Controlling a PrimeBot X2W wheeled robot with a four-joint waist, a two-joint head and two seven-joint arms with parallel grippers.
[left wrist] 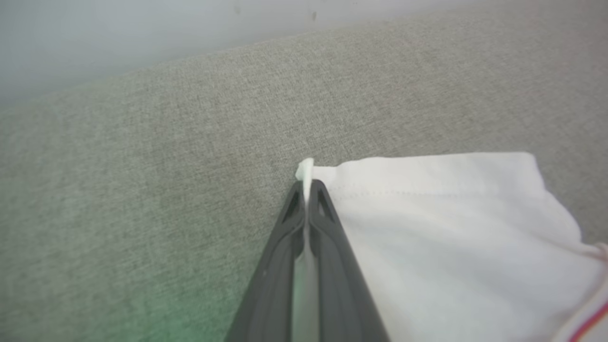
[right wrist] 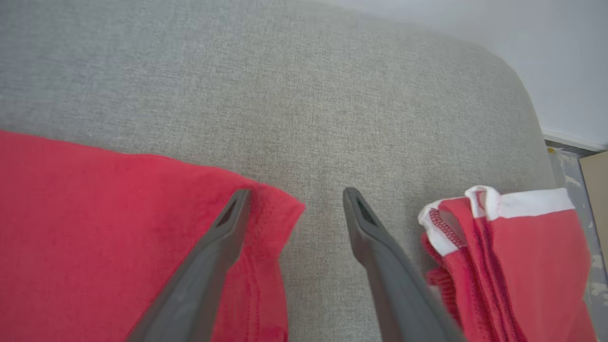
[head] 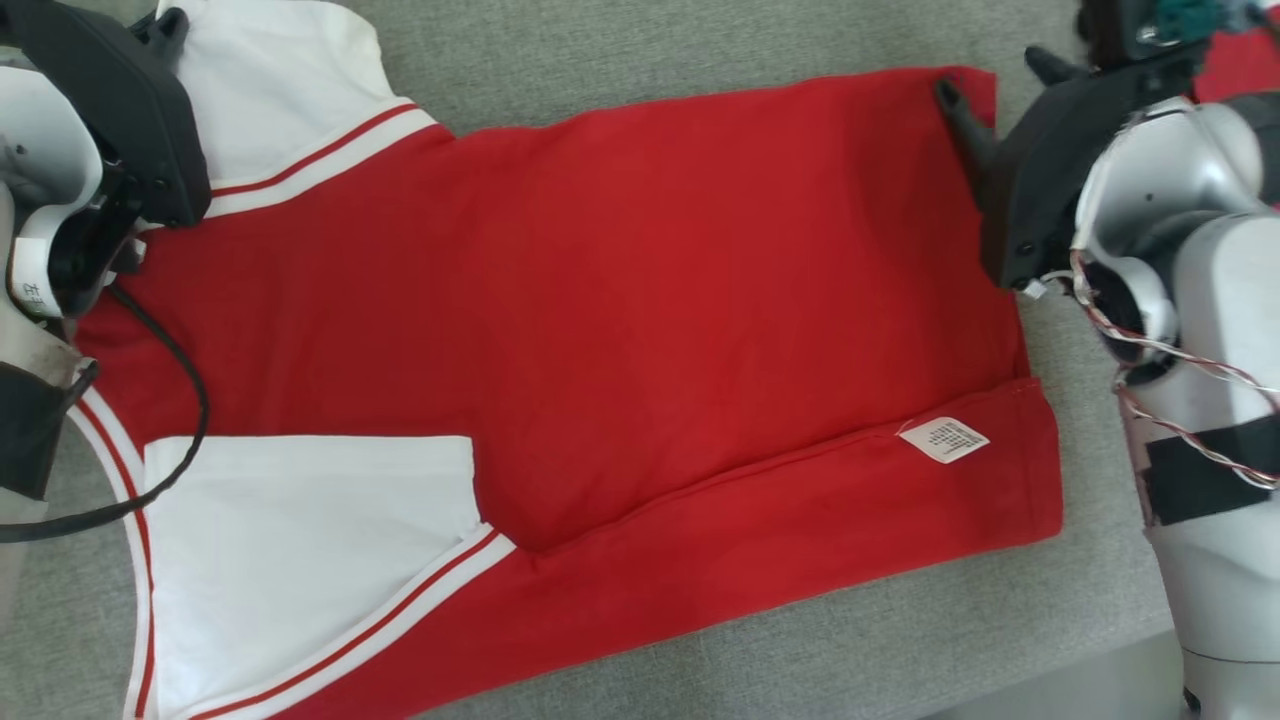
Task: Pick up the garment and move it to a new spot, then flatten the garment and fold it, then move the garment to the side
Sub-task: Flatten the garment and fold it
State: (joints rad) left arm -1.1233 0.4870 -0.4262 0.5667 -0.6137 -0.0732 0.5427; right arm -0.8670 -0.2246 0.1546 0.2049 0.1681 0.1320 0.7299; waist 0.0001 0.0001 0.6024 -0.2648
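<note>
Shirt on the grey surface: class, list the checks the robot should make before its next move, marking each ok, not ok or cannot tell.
1. Left gripper shut on the white sleeve corner: ok.
2. Right gripper closed on the red hem corner: not ok, fingers open astride it.
3. Shirt spread flat: ok, few wrinkles.
4. Second garment clear of right gripper: cannot tell, close beside one finger.
5. Grip firm enough to lift: cannot tell.

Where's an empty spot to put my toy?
The grey cover is bare beyond the shirt, between its white sleeve and the right pincer. Another strip runs along the near hem below the label. It's crowded between that pincer and the second red garment.
</note>
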